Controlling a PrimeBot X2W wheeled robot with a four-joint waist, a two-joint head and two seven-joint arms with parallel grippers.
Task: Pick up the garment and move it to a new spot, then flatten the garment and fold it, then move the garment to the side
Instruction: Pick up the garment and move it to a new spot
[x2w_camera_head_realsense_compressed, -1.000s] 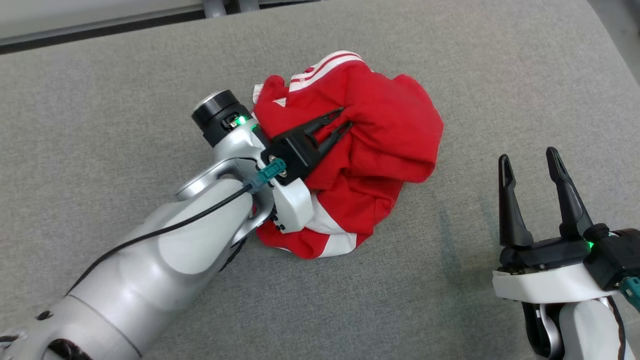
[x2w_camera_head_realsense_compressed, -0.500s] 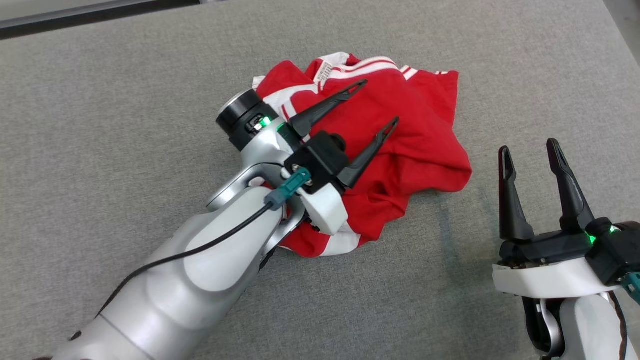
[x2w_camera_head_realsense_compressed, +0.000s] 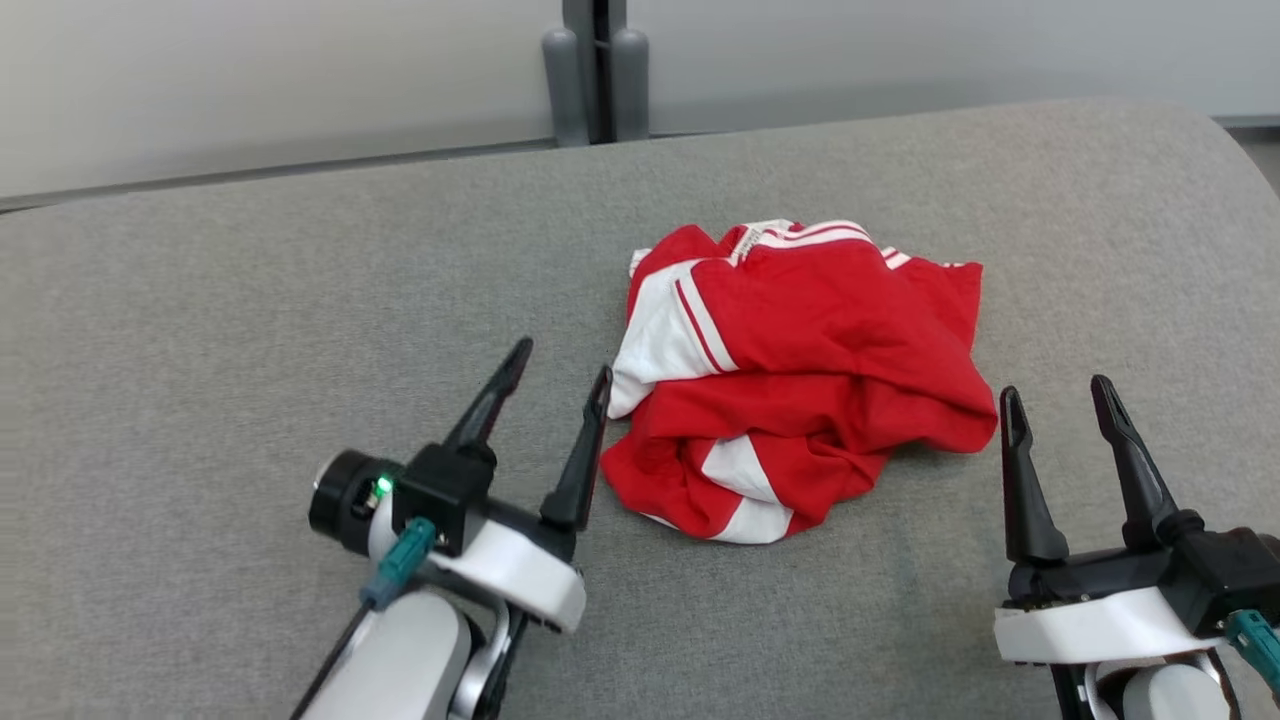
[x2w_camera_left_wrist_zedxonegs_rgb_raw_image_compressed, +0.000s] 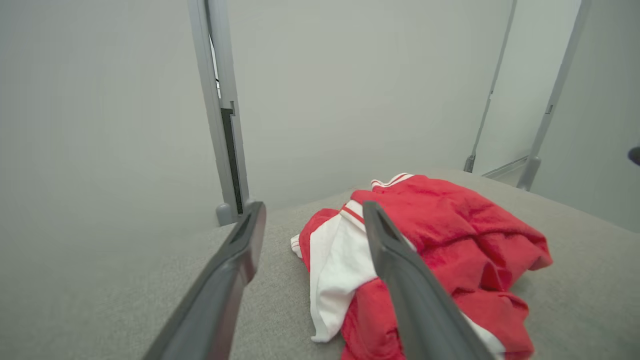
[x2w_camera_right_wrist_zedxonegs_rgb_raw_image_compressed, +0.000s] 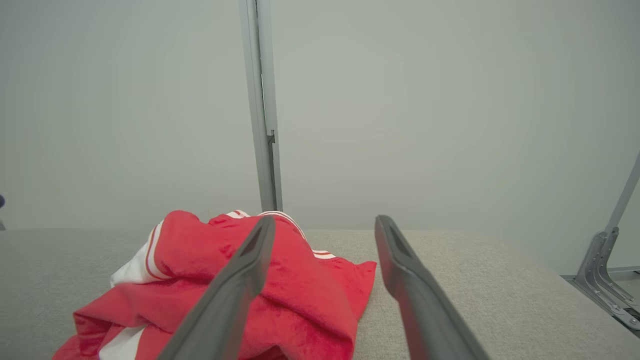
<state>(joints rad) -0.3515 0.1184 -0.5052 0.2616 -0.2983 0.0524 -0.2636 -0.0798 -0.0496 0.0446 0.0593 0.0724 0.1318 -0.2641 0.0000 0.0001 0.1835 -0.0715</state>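
A red garment (x2w_camera_head_realsense_compressed: 800, 370) with white panels and stripes lies crumpled in a heap on the grey cloth surface (x2w_camera_head_realsense_compressed: 250, 330), a little right of centre. My left gripper (x2w_camera_head_realsense_compressed: 560, 365) stands open just to its left, fingertips apart from the cloth, nothing between them. In the left wrist view the garment (x2w_camera_left_wrist_zedxonegs_rgb_raw_image_compressed: 450, 235) sits ahead and to the right of the open fingers (x2w_camera_left_wrist_zedxonegs_rgb_raw_image_compressed: 235, 260). My right gripper (x2w_camera_head_realsense_compressed: 1055, 395) is open at the lower right, just off the garment's right edge. The right wrist view has the garment (x2w_camera_right_wrist_zedxonegs_rgb_raw_image_compressed: 280, 280) ahead on the left.
A pale wall with a grey vertical post (x2w_camera_head_realsense_compressed: 595, 70) runs behind the surface's far edge. Metal frame legs (x2w_camera_left_wrist_zedxonegs_rgb_raw_image_compressed: 545, 115) stand off the surface's right side. Bare grey surface spreads to the left of the garment and in front of it.
The left gripper opened and let go of the garment, then drew back to the lower left. The garment stays in a heap. The head camera tilted up, bringing the wall into view.
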